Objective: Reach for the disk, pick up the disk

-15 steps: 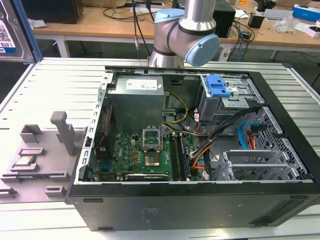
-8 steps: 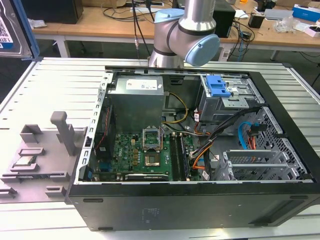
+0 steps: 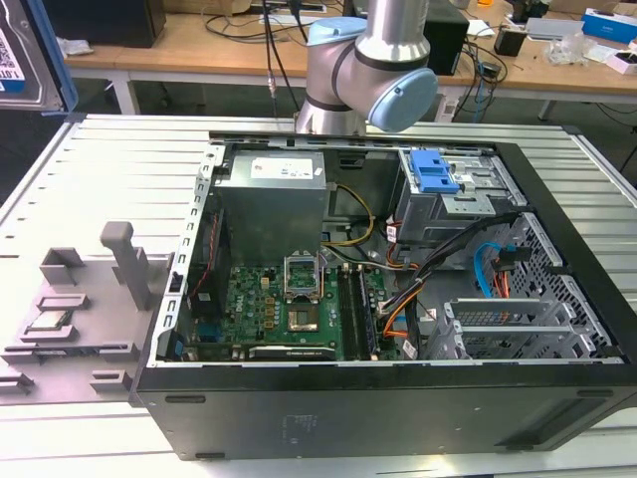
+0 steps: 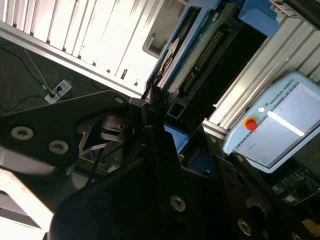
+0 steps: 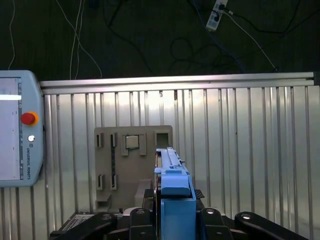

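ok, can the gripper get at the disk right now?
Looks like yes: in the first wrist view the disk already sits edge-on, clamped in the gripper, held off the table, with nothing between them.

The arm [image 3: 370,72] holds its gripper [image 5: 173,206] aloft, facing downward, both fingers [image 5: 148,197] clamped against the disk [image 5: 175,184].

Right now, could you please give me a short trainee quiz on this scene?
1. True or false: the tool is shut on the flat silver hard disk with blue plastic rails.
2. The grey plastic fixture tray lies on: A) the slatted aluminium table; B) a conveyor belt; C) a cardboard box.
3. Fill in: the ribbed plastic latch inside the open black computer case is coloured ____.
Key: 1 true; 2 A; 3 blue.
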Controlling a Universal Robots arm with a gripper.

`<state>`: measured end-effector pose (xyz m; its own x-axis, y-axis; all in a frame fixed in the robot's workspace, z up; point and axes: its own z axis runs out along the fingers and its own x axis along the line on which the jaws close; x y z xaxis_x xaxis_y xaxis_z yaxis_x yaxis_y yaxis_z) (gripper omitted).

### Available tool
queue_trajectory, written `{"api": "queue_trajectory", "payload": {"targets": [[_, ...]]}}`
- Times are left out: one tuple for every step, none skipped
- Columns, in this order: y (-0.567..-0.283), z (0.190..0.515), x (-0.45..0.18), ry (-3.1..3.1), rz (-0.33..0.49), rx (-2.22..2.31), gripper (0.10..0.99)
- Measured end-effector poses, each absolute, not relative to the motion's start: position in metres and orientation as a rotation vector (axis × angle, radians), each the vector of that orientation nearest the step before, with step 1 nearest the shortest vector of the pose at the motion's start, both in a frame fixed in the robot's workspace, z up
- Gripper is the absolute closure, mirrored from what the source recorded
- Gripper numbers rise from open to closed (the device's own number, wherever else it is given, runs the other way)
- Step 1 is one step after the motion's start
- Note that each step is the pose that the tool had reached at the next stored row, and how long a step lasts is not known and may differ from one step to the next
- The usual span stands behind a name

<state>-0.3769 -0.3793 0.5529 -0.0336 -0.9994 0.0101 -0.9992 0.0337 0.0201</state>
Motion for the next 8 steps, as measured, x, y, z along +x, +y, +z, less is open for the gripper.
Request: {"api": "queue_trajectory", "payload": {"targets": [[-0.379, 0.553, -0.376, -2.243, -0.011, 2.169, 0.718], [-0.379, 0.553, -0.372, -2.243, -0.011, 2.169, 0.718], [-0.379, 0.553, -0.368, -2.243, -0.012, 2.169, 0.718], [-0.379, 0.553, -0.363, -2.243, -0.012, 2.17, 0.718], [-0.379, 0.553, -0.36, -2.243, -0.012, 2.17, 0.718], [-0.379, 0.553, -0.357, -2.243, -0.012, 2.17, 0.718], [-0.379, 0.553, -0.353, -2.243, -0.012, 2.17, 0.718], [-0.379, 0.553, -0.35, -2.243, -0.012, 2.17, 0.718]]}}
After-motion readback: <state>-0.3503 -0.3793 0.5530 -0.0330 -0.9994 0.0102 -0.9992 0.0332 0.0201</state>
